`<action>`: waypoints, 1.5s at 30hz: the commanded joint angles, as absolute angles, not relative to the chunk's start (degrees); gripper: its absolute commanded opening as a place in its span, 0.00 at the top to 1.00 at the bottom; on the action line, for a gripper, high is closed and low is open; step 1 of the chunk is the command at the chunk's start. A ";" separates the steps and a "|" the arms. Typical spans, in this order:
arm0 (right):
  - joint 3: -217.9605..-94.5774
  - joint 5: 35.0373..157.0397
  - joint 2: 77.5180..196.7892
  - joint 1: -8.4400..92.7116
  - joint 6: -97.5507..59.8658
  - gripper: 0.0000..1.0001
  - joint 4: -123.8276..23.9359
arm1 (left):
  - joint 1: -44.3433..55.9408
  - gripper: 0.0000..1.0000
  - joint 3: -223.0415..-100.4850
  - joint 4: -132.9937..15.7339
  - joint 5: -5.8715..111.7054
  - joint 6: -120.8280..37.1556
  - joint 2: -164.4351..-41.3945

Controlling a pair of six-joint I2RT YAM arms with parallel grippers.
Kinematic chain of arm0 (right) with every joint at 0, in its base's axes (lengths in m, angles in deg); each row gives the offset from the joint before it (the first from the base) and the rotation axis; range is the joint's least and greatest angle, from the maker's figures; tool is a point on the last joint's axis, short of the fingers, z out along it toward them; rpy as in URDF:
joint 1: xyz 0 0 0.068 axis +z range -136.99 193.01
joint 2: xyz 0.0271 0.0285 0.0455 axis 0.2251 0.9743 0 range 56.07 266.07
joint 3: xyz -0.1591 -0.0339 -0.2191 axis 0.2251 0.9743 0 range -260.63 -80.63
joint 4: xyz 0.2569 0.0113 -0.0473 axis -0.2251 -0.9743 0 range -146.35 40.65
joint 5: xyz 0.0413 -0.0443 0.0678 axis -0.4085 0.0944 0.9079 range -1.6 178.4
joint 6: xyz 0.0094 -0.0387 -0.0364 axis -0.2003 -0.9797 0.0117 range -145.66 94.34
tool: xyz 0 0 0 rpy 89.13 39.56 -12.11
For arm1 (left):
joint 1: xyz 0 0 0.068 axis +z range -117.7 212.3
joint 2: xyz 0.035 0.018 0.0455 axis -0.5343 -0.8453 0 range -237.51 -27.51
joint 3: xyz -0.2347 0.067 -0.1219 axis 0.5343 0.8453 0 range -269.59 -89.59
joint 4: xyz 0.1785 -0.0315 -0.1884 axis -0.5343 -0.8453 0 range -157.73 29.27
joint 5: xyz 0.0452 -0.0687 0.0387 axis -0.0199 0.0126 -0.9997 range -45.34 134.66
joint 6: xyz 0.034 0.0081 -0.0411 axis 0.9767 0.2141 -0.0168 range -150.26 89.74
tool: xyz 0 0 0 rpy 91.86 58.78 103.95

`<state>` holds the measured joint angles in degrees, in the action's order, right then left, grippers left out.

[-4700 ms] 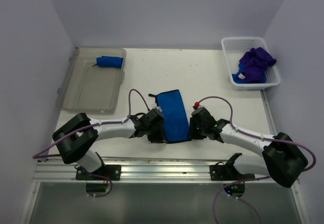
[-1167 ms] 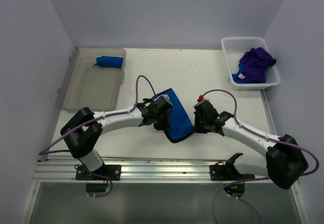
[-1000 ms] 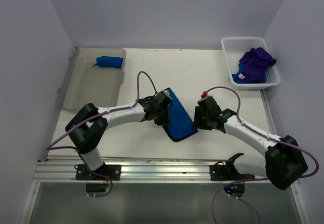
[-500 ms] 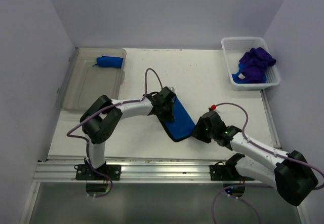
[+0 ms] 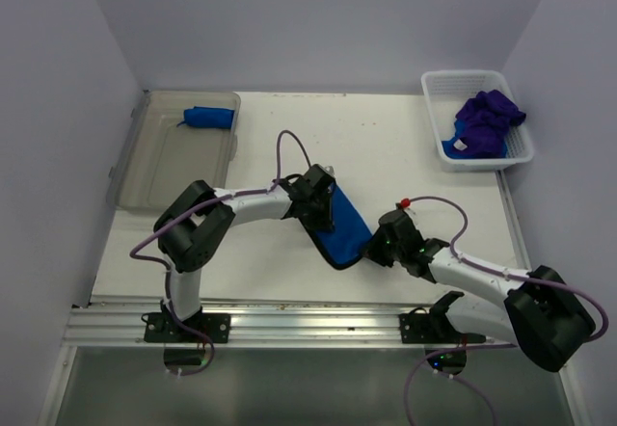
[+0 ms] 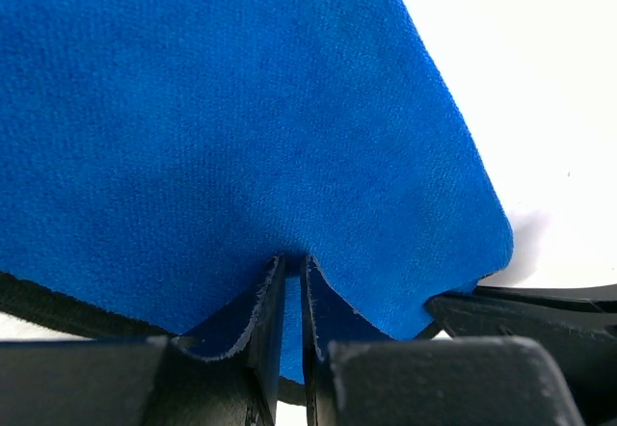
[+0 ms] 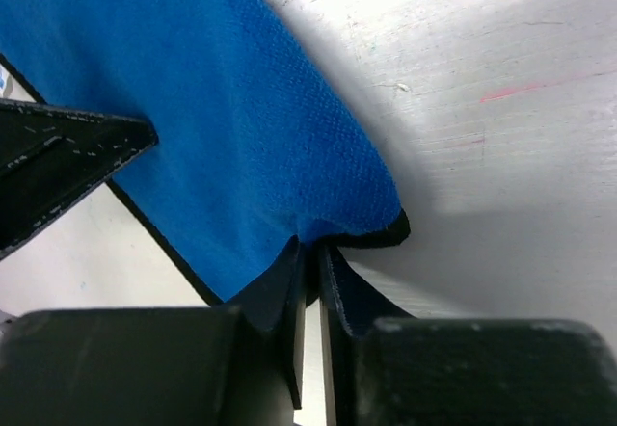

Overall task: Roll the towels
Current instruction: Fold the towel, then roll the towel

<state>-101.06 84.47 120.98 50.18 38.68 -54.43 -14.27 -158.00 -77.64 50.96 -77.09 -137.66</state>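
One royal-blue towel point(image 5: 344, 230) with dark edging lies slantwise across the middle of the table. My left gripper point(image 5: 324, 209) is shut on its middle; in the left wrist view the towel point(image 6: 241, 118) fills the frame and the left gripper point(image 6: 293, 264) presses on the cloth. At the near right corner my right gripper point(image 5: 377, 247) is shut on the towel point(image 7: 222, 127), with the right gripper point(image 7: 311, 250) nipping the corner's edge. A rolled blue towel point(image 5: 208, 118) lies in the clear bin point(image 5: 164, 180).
A white basket point(image 5: 449, 87) at the back right holds bunched purple towels point(image 5: 487, 118) and a blue one point(image 5: 455, 146). The clear bin stands at the back left. Purple cables loop over both arms. Walls close in left and right.
My right gripper shut on the towel's near corner. The left gripper moved back from the towel's near end to its middle, and the towel now lies more slanted.
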 commanded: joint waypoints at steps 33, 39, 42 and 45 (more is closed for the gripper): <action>-125.27 80.66 139.73 50.36 32.27 1.00 -59.28 | -13.76 0.85 -156.39 -76.11 53.80 -72.01 -140.28; -128.09 79.61 144.92 50.27 31.82 1.00 -59.37 | -13.76 0.82 -156.04 -78.21 52.39 -70.95 -137.99; -128.80 79.69 147.47 50.27 32.00 1.00 -59.37 | -13.58 0.70 -156.39 -80.93 49.85 -70.25 -134.92; -128.45 79.96 149.14 50.27 32.44 1.00 -58.93 | -13.14 0.60 -157.09 -85.15 44.84 -70.16 -130.70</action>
<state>-126.92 81.92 147.69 50.20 32.65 -59.87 -13.79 -157.30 -78.08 51.09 -72.41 -135.82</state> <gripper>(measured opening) 0.027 0.373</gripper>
